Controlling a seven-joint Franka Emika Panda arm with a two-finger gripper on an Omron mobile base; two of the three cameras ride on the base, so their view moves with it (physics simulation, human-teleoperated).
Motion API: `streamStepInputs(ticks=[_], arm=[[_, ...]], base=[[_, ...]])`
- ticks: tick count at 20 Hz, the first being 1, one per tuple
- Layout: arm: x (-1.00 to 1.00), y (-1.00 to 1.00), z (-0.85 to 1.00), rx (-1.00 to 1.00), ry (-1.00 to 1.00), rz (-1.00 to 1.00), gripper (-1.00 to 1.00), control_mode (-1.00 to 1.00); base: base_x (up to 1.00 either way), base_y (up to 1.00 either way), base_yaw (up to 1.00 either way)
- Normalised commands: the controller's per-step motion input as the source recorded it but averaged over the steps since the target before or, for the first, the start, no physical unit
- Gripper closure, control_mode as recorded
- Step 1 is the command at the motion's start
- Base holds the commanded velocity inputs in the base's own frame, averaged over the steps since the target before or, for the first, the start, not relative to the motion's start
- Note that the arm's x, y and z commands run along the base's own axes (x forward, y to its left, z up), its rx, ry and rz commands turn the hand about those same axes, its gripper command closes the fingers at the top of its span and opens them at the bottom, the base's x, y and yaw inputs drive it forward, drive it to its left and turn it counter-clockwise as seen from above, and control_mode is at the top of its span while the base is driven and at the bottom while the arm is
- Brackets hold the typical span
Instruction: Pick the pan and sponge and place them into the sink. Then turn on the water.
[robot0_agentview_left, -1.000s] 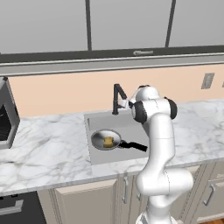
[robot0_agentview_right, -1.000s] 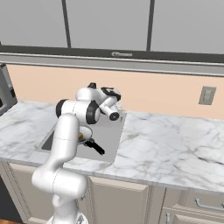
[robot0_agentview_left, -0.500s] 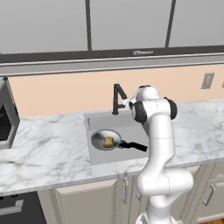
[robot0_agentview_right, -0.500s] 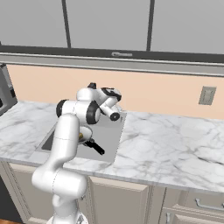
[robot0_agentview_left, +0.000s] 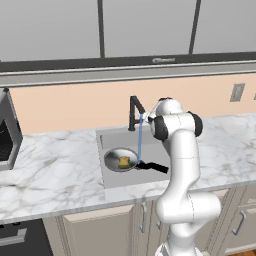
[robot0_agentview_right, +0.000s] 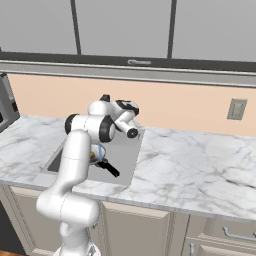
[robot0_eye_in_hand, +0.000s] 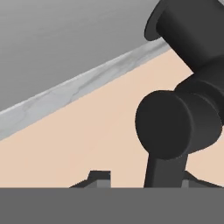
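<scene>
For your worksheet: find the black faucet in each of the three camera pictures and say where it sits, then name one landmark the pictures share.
Left base view: faucet at centre, on the sink's back rim, left of the white arm.
Right base view: its top peeks above the arm.
Hand view: large, dark, at right.
Shared landmark: the peach backsplash.

A white marble desk (robot0_agentview_left: 55, 175) with grey veining runs the full width of the kitchen, against a peach backsplash (robot0_agentview_left: 70, 107). Along the wall above it runs a dark strip (robot0_agentview_right: 150, 62), with grey upper cabinets (robot0_agentview_left: 50, 27) over that. At the desk's left edge stands a dark, boxy appliance (robot0_agentview_left: 7, 132), cut off by the frame. A grey wall outlet (robot0_agentview_right: 235, 109) sits on the backsplash above the desk's right part. Beige cabinet fronts (robot0_agentview_left: 97, 232) lie under the desk's front edge, with metal drawer handles (robot0_agentview_right: 240, 234) at the right.
</scene>
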Motion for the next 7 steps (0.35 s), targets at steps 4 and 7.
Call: streamStepInputs(ticks=[4,7], arm=[[0.0,-0.01,0.0,0.01,0.0,0.0,1.0,-1.0],[0.0,0.0,0.0,0.0,0.0,0.0,1.0,-1.0]], base=[[0.0,0.0,0.0],[0.0,0.0,0.0]])
